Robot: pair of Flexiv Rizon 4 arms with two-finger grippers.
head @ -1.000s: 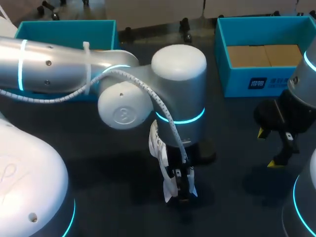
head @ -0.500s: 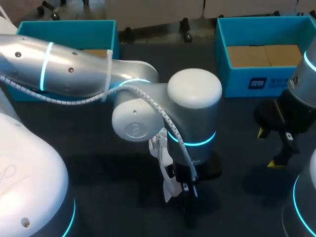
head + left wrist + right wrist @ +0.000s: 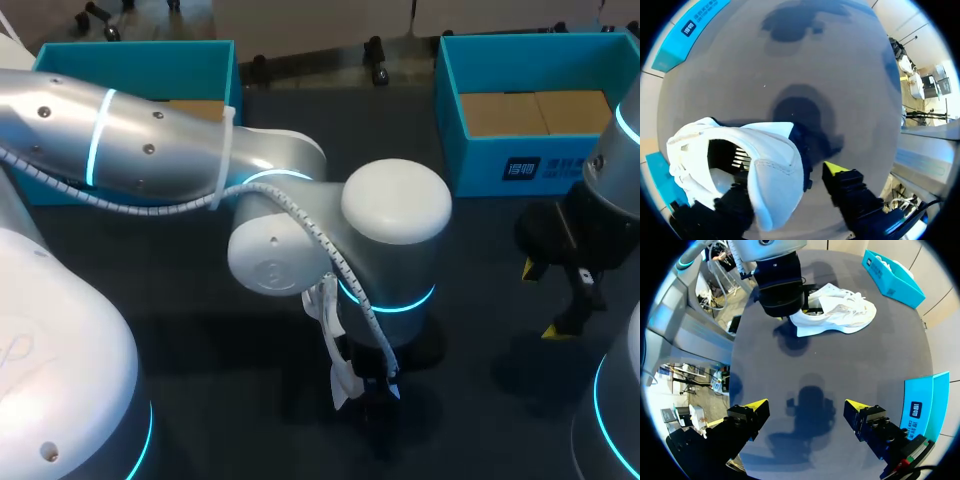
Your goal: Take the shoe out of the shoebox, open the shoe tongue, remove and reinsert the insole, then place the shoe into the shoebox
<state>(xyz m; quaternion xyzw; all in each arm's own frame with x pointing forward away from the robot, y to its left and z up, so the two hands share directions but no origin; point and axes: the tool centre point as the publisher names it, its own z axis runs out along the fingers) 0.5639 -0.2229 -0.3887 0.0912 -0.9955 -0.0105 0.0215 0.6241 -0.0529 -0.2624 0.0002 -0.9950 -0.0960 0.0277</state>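
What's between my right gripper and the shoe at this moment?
Nothing: only bare table separates the right gripper and the shoe, as the right wrist view shows.

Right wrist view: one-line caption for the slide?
Right claw open over the dark table; ahead, the left claw meets one end of the white shoe, blue shoebox beyond.

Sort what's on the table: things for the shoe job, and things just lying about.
Job: white shoe; left gripper, open around part of it; left teal box, likely the shoebox.
Lying about: right teal box; cardboard inside it.
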